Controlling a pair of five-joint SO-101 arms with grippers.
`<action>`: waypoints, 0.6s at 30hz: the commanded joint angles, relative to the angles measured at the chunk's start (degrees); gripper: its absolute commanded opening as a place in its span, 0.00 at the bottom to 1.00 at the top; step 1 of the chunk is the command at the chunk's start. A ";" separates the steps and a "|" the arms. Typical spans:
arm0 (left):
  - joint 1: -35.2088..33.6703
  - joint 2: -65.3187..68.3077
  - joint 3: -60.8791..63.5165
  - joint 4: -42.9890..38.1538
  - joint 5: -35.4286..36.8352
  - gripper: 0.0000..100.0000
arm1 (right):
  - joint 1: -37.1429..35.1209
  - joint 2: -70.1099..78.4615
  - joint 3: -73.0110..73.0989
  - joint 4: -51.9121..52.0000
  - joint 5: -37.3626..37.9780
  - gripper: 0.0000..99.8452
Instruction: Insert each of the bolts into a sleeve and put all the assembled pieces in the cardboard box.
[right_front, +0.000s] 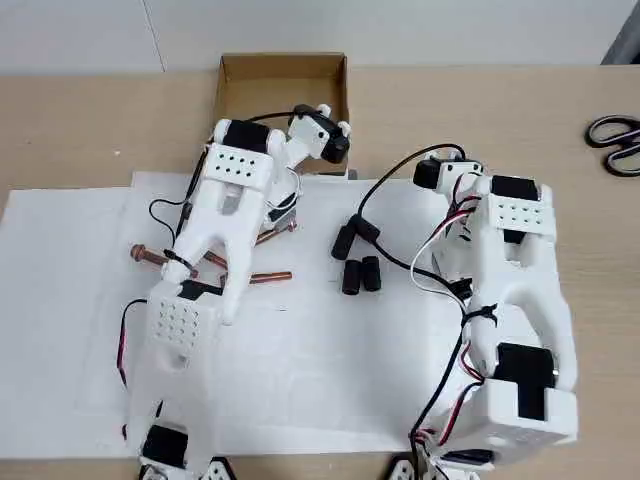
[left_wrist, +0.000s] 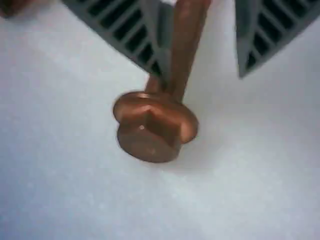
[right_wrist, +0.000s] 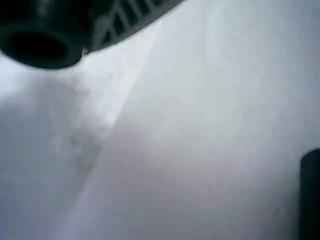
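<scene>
Our left gripper (left_wrist: 201, 74) stood spread around a copper bolt (left_wrist: 152, 127), one finger (left_wrist: 145, 45) touching its shank, the hex head down by the white paper (left_wrist: 60, 175). A black sleeve (right_wrist: 40, 42) sat against the right gripper (right_wrist: 112, 25); we could not tell its state. Four more sleeves (right_front: 352, 277) lay between the arms, the cardboard box (right_front: 270, 95) beyond.

Workbench setting: paper-covered table (right_front: 80, 130), scissors (right_front: 612, 140)

Wood bench (right_front: 80, 120) w/ big white sheet (right_front: 300, 360) over ctr and lower frame. Cardboard box (right_front: 270, 95) upper ctr-left, just past sheet's top edge. Scissors (right_front: 615, 143) at upper right edge, off sheet.
</scene>
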 joint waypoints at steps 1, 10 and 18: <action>0.00 0.97 -0.84 -0.35 -0.88 0.09 | 0.40 -3.12 -0.26 -0.66 -0.62 0.01; 0.53 1.93 -0.84 -1.93 -1.23 0.09 | 0.31 -2.95 -0.26 -0.57 -0.70 0.01; 0.18 1.93 -9.10 1.67 -0.79 0.09 | 0.31 -3.12 -0.26 -0.48 -0.70 0.01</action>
